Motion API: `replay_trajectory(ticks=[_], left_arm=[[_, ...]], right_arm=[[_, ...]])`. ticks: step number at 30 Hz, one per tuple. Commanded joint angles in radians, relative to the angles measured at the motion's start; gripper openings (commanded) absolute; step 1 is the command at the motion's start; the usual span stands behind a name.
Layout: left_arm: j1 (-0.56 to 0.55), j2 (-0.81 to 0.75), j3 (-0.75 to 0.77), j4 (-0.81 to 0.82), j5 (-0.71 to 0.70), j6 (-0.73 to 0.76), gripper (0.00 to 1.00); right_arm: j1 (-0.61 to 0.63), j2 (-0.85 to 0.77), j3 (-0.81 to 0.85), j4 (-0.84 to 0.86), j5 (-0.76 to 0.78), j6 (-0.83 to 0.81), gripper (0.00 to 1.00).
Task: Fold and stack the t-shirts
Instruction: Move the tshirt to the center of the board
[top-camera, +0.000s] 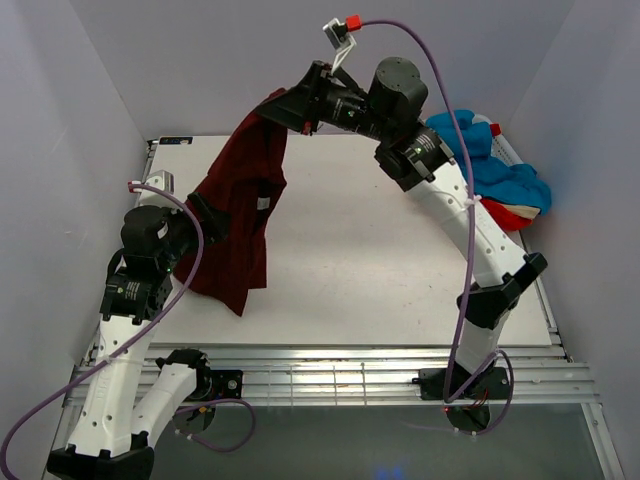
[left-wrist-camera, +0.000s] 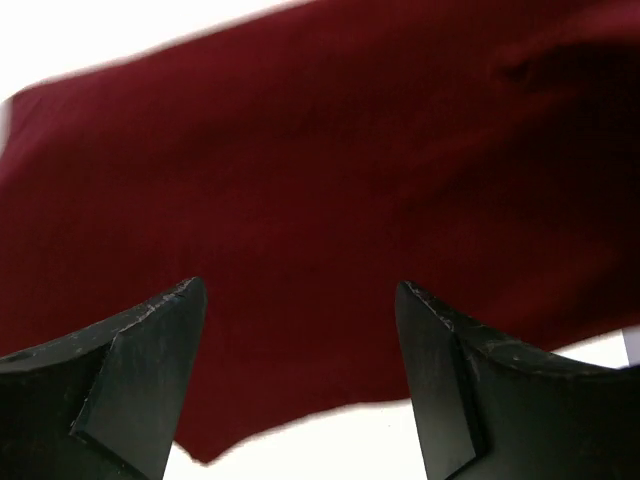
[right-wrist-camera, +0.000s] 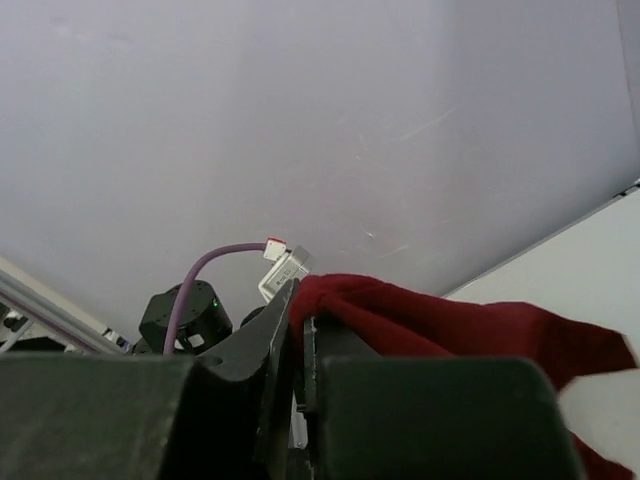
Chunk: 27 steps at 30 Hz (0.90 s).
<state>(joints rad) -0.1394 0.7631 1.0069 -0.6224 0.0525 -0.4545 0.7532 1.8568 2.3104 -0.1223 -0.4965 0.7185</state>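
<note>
A dark maroon t-shirt (top-camera: 243, 205) hangs in the air over the left half of the table, its lower hem just above the surface. My right gripper (top-camera: 279, 107) is raised high at the back and is shut on the shirt's top edge (right-wrist-camera: 345, 295). My left gripper (top-camera: 207, 216) stands open beside the hanging shirt's left edge. In the left wrist view the maroon cloth (left-wrist-camera: 330, 170) fills the picture beyond the spread fingers (left-wrist-camera: 150, 370), with nothing between them. A turquoise-blue t-shirt (top-camera: 500, 170) lies crumpled on an orange-red one (top-camera: 512, 214) at the back right.
The white table (top-camera: 380, 270) is walled in on the left, back and right. A metal rail (top-camera: 350, 372) runs along its near edge by the arm bases. The right arm (top-camera: 470, 230) arches over the right side.
</note>
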Motion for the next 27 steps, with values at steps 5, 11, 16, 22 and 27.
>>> replay_trajectory(ticks=[5, 11, 16, 22, 27], left_arm=[[0.0, -0.021, -0.053, 0.007, 0.007, 0.005, 0.86], [-0.012, -0.009, -0.128, -0.037, 0.023, 0.065, 0.85], [-0.043, 0.093, -0.108, -0.089, 0.105, 0.097, 0.78], [-0.055, 0.203, -0.022, -0.204, 0.26, 0.054, 0.73], [-0.144, 0.183, -0.034, -0.345, 0.244, -0.032, 0.69]], right_arm=[[-0.006, -0.362, -0.569, -0.161, 0.438, -0.151, 0.08], [-0.025, -0.586, -0.933, -0.482, 0.93, -0.198, 0.08], [-0.061, -0.68, -1.123, -0.565, 1.091, -0.179, 0.08], [-0.08, -0.656, -1.145, -0.715, 1.239, -0.122, 0.08], [-0.089, -0.627, -1.214, -0.769, 1.326, -0.105, 0.32]])
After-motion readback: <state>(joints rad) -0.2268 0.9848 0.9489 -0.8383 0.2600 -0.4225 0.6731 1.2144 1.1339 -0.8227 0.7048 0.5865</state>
